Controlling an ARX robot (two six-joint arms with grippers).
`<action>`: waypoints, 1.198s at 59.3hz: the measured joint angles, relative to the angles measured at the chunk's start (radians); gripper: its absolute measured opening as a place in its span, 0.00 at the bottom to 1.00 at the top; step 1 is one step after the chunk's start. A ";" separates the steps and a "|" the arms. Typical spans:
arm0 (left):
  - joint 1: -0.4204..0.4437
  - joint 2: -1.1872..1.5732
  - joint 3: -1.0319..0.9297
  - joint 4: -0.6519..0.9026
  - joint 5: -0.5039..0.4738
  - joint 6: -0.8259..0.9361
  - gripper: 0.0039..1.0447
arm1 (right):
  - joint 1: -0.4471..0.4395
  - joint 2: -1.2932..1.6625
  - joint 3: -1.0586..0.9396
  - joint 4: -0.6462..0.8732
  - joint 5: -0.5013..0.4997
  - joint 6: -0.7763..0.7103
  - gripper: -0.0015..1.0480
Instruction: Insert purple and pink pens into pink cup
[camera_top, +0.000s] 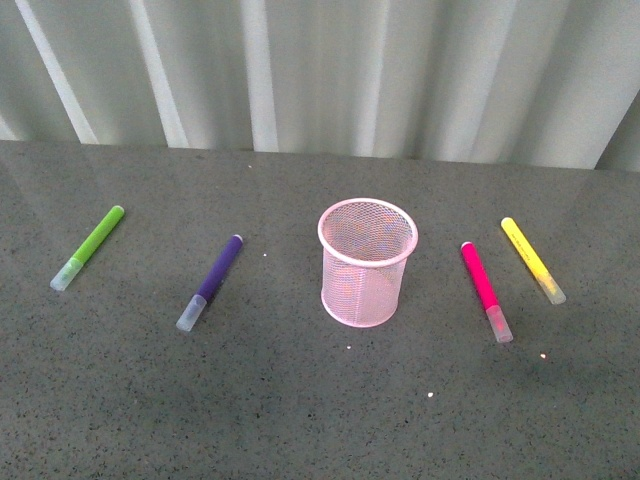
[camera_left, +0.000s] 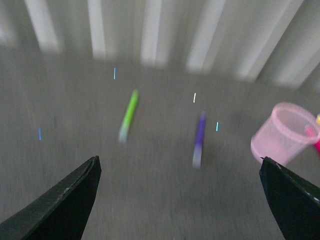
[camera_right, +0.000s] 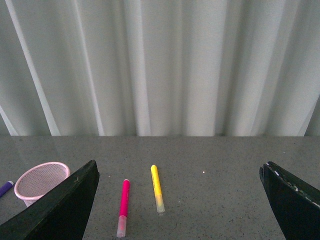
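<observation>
Left pincer (camera_left: 178, 162) gapes wide, my nearer one to the purple pen (camera_left: 199, 139): it lies ahead, long axis running away, cap nearest.

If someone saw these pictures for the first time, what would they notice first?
The pink cup stands upright and empty at the middle of the grey table. Bright pens lie flat beside it: green marker and purple pen on its left, pink pen and yellow marker on its right.
</observation>
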 joint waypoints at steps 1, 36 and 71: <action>0.014 0.057 0.019 -0.018 0.008 -0.017 0.94 | 0.000 0.000 0.000 0.000 -0.001 0.000 0.93; -0.090 1.270 0.738 0.371 -0.013 0.104 0.94 | 0.000 0.000 0.000 0.000 0.002 0.000 0.93; -0.225 1.735 1.052 0.123 -0.034 0.147 0.94 | 0.000 0.000 0.000 0.000 0.002 0.000 0.93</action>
